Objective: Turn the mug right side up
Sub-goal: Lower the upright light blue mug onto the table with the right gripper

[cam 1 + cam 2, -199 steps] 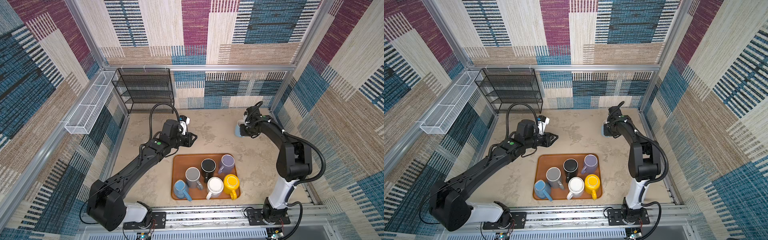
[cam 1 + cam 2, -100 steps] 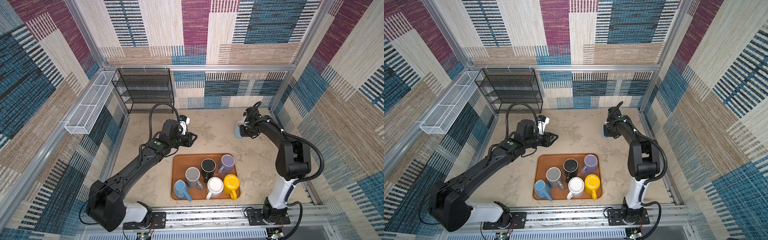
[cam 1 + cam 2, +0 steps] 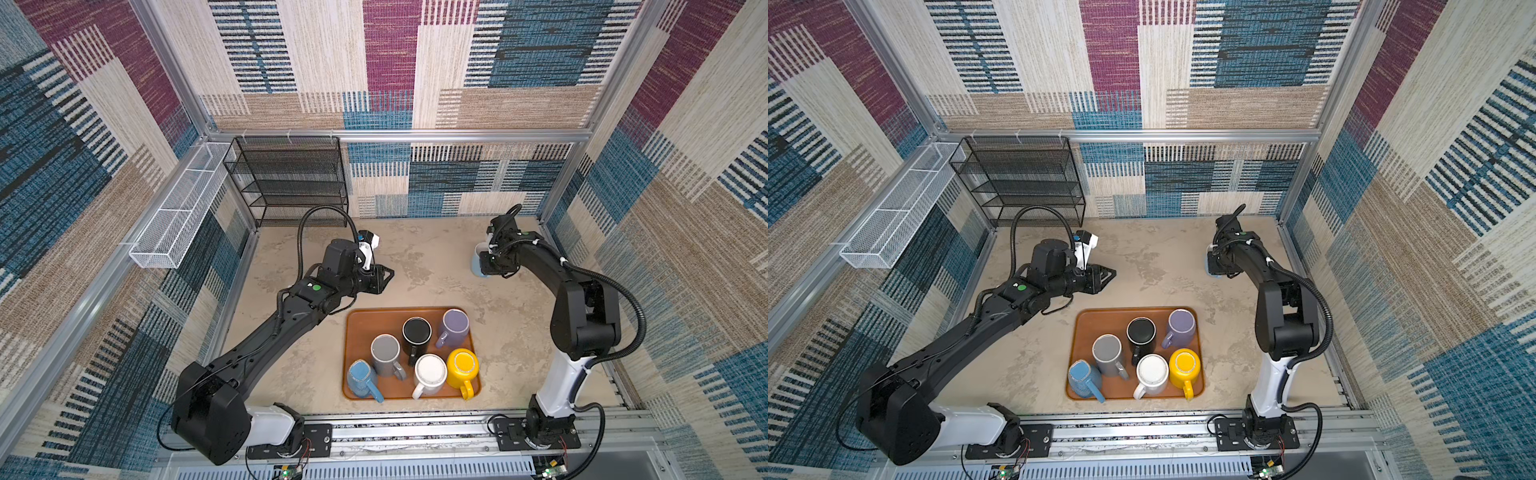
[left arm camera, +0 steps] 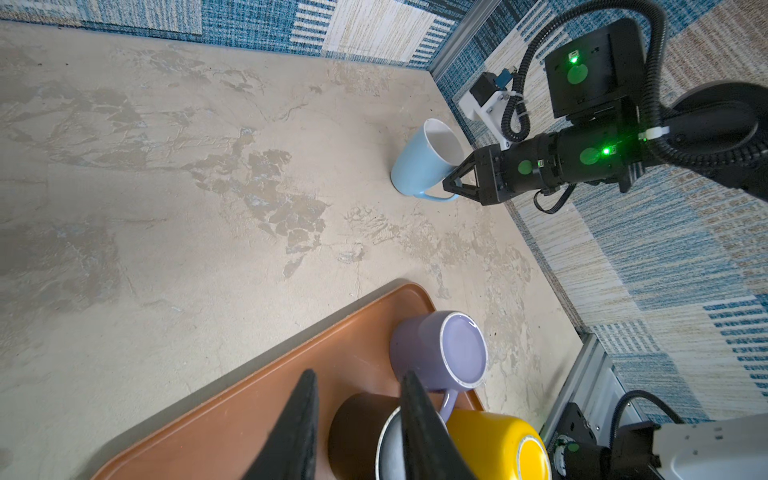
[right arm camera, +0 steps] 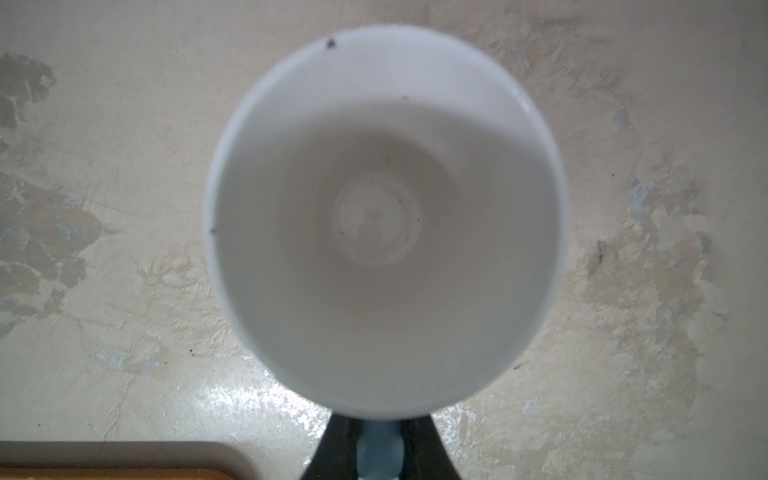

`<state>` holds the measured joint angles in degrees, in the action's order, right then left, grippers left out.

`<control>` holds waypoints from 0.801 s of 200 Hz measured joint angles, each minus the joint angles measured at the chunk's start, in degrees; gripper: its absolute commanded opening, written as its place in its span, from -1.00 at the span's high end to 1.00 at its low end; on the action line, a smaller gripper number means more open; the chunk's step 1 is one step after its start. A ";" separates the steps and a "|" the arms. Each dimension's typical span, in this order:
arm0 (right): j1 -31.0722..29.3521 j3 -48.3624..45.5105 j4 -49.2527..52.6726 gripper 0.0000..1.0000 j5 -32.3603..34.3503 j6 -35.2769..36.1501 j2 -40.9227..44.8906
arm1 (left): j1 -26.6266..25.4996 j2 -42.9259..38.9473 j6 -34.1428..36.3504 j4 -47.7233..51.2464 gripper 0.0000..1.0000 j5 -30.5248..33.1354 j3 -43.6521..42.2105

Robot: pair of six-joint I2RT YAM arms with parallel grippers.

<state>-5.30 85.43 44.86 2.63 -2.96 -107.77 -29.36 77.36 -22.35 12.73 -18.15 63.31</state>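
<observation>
A tray [image 3: 353,332] sits at the front middle of the table [image 3: 415,257] with six other mugs [image 3: 386,353] on it. The mug [image 3: 477,258] stands on the table behind the tray and to its right, near the right wall. A rack [image 3: 291,183] stands in the back left corner against the back wall, and a basket [image 3: 174,220] hangs on the left wall beside it.

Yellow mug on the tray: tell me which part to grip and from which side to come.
I'd grip the yellow mug by its handle, coming from the tray's near edge. It stands base up with the handle pointing at that open side, while the white mug sits close beside its body.
</observation>
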 measured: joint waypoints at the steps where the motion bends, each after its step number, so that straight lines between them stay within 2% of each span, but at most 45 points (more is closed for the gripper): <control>1: 0.00 0.00 0.00 0.78 0.00 0.00 0.00 | 0.00 -0.02 0.00 0.00 0.39 0.00 0.00; 14: 0.00 0.00 0.00 0.69 -0.02 -0.02 -0.02 | 0.00 -0.26 0.02 0.07 0.39 0.24 -0.11; 118: 0.00 0.00 -0.02 0.47 -0.07 -0.79 -0.07 | 0.00 -1.97 0.42 2.29 0.39 4.74 -0.15; 160: 0.02 -0.09 -0.04 0.29 -0.09 -1.25 0.33 | 0.00 -2.29 0.44 3.65 0.34 5.84 -0.15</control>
<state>-5.28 85.34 44.82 2.55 -4.21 -107.44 -29.36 75.07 -21.91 16.38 -12.32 63.16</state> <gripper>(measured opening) 0.333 0.321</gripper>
